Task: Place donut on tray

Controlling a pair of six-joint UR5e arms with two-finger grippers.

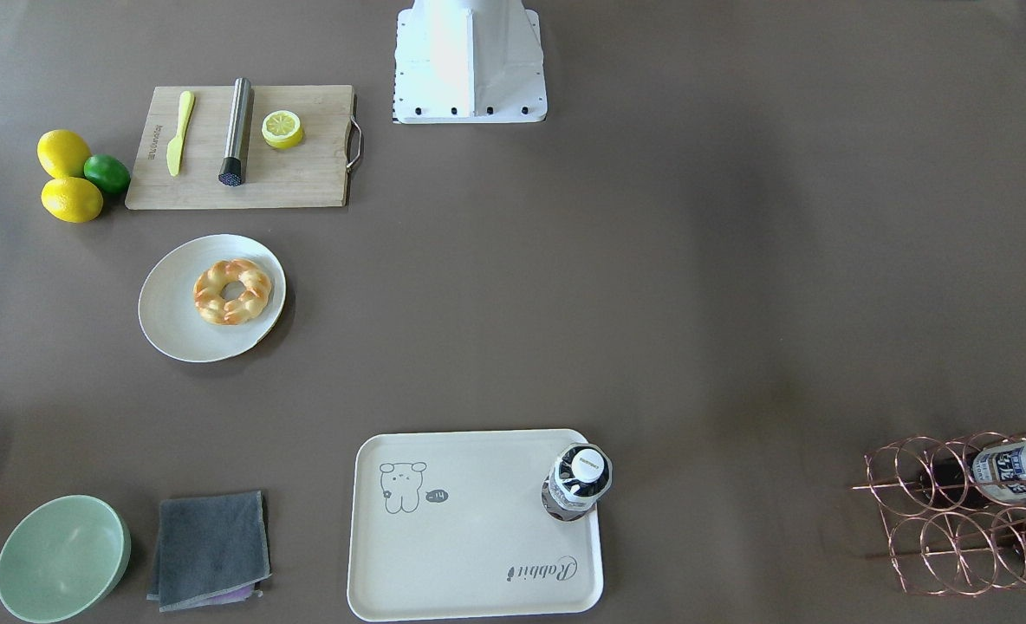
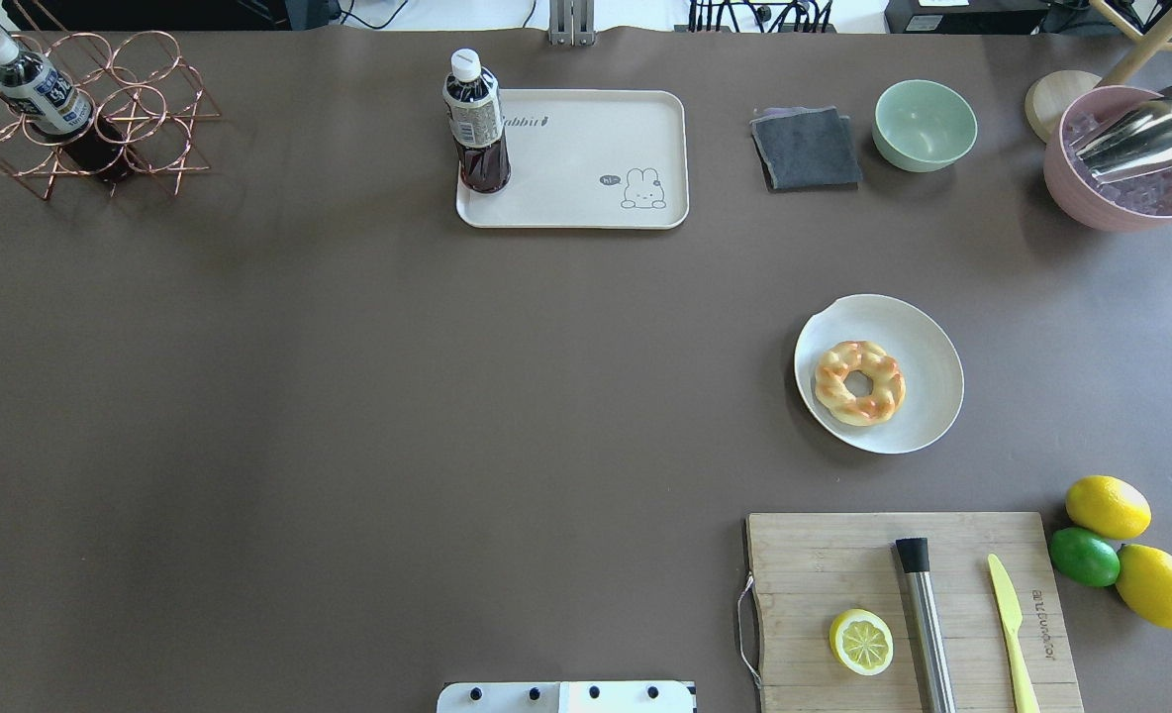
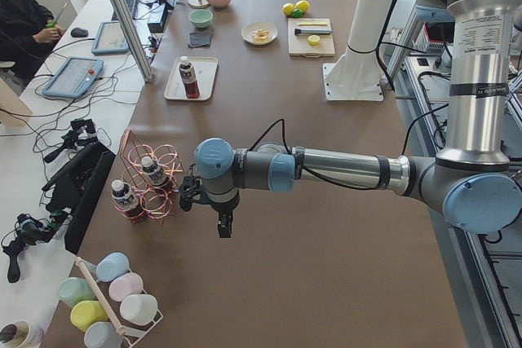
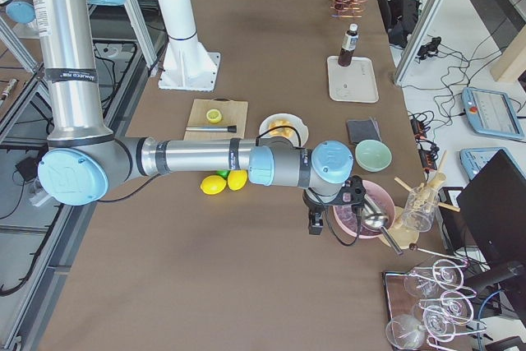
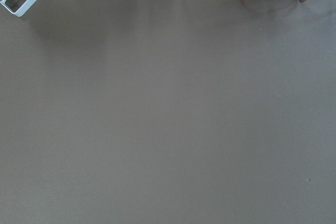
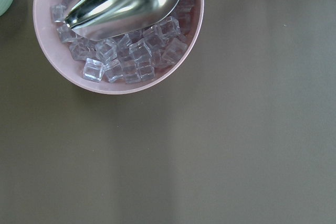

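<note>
stretching under everything is a wide brown table (image 2: pixel 348 396), with its things spread well apart. the cream tray (image 2: pixel 586 168) with rounded corners sits at the far edge in the overhead view, a line-drawn animal in one corner and "rabbit" script in another. a wooden board (image 2: pixel 824 564) lies near the robot's base on its right, carrying a halved lemon (image 2: pixel 861 642), a steel rod (image 2: pixel 925 624) and a yellow knife (image 2: pixel 1009 624). between board and tray, a round off-white plate (image 2: pixel 927 366) holds the donut (image 2: pixel 859 382). the donut is golden-yellow and twisted into a ring, with orange-brown glazed patches and a small hole in the middle. it lies flat toward one side of the plate, well apart from the tray. a dark bottle (image 2: pixel 475 124) with a white cap stands upright on the tray's corner by the script. a grey cloth (image 2: pixel 806 149) and a green bowl (image 2: pixel 925 124) sit beside the tray. the left gripper (image 3: pixel 223 226) hangs over the table near a copper wire rack (image 3: pixel 159 185). the right gripper (image 4: pixel 316 221) hangs just beside a pink bowl (image 2: pixel 1101 210) of ice. both show only from the side, so whether their fingers are spread or pressed together cannot be told.
</note>
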